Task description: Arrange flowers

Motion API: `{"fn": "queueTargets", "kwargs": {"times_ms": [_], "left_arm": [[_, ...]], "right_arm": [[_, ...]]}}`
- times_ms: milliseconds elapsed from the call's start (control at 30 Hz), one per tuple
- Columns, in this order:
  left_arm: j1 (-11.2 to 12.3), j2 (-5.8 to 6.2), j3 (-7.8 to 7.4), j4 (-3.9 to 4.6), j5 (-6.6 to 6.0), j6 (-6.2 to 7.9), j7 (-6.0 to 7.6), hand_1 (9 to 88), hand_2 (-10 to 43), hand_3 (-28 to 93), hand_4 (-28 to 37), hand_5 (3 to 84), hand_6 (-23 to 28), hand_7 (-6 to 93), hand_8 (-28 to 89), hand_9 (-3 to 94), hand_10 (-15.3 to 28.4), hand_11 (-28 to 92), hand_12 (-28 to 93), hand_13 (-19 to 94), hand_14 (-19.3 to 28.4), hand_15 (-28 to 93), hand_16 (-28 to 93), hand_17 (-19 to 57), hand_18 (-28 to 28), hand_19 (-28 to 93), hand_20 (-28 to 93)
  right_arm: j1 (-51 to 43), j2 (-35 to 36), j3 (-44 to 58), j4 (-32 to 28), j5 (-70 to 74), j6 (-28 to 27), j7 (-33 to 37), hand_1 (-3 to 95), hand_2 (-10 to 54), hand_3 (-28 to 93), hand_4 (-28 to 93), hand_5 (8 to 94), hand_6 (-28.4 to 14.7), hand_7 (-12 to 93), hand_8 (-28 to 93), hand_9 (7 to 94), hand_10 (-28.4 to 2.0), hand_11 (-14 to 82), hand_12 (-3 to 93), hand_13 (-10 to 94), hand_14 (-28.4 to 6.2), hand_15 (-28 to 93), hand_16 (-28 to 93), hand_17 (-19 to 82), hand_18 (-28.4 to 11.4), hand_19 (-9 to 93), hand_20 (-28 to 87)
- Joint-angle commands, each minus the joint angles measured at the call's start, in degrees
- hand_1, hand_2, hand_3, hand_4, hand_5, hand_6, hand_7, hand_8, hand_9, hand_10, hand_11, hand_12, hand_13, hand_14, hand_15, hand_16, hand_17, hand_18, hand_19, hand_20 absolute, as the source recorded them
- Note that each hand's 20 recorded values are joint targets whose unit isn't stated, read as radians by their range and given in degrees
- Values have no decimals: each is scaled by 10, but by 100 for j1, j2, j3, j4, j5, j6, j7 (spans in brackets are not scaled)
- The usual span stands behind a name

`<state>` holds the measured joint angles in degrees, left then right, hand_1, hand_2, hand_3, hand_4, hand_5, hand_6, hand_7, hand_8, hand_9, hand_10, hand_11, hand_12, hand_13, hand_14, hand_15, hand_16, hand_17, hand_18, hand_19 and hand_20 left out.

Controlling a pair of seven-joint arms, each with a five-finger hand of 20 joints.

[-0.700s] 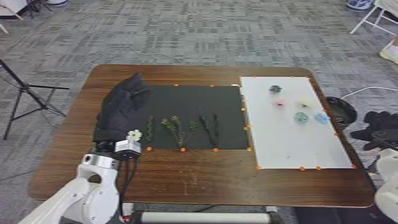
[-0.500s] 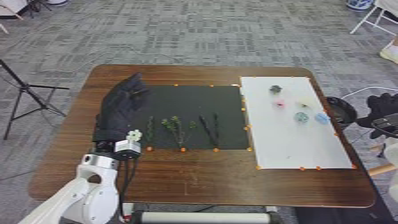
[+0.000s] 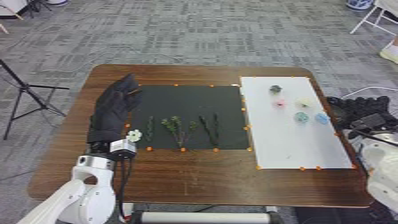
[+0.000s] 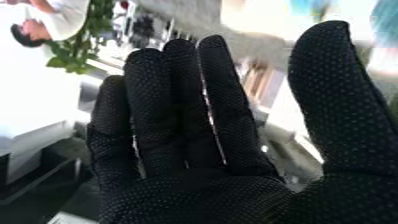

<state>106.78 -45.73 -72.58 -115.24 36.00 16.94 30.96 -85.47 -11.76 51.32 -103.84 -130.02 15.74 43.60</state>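
In the head view my left hand [image 3: 110, 112] rests over the left edge of the black mat [image 3: 200, 100], fingers bent. My right hand [image 3: 362, 111] is beyond the table's right edge, beside the white board [image 3: 298, 135]. The right wrist view shows my right hand [image 4: 187, 150] with straight fingers, thumb apart, holding nothing. Green stems [image 3: 179, 131] and dark stems [image 3: 210, 131] lie on the black mat. On the white board lie a dark flower [image 3: 275, 89], a pink one [image 3: 280, 103], a pale yellow one [image 3: 304, 102], a teal one [image 3: 301, 117] and a blue one [image 3: 322, 118].
Orange markers line the mat and board on the brown table [image 3: 213, 180]. A small white flower-like piece [image 3: 134, 135] is beside my left wrist. A black tripod [image 3: 33, 95] stands on the floor at the left.
My right hand and arm have come in from the right, toward the table's right edge. My left hand has shifted slightly to the left.
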Motion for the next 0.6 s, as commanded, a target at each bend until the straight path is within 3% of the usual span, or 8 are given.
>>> {"fn": "queueTargets", "kwargs": {"times_ms": [33, 333, 600], "left_arm": [[64, -60, -22, -37, -33, 26, 30, 293, -35, 698, -228, 318, 19, 245, -104, 266, 121, 290, 205, 240, 144, 383, 49, -81, 200, 407, 177], [107, -44, -62, -49, -50, 34, 80, 293, -35, 698, -229, 317, 19, 245, -104, 267, 121, 292, 205, 241, 144, 384, 49, -81, 199, 407, 177], [159, -24, -84, -71, -71, 63, 130, 293, -35, 699, -230, 317, 19, 244, -104, 267, 121, 291, 204, 241, 144, 384, 49, -81, 199, 407, 177]], "right_arm": [[404, -20, 286, -150, -60, 315, 6, 299, -95, 766, -283, 481, -44, 311, -122, 460, -135, 442, 313, 449, -121, 734, 233, 214, -190, 743, 469], [539, -214, 66, -228, 236, 214, -419, 319, -95, 742, -283, 484, -45, 316, -125, 465, -135, 454, 309, 457, -120, 735, 243, 225, -189, 757, 468], [1235, -438, -699, -101, 280, 256, -480, 324, -95, 734, -283, 500, -38, 308, -125, 511, -121, 378, 260, 457, -114, 727, 245, 220, -190, 757, 470]]}}
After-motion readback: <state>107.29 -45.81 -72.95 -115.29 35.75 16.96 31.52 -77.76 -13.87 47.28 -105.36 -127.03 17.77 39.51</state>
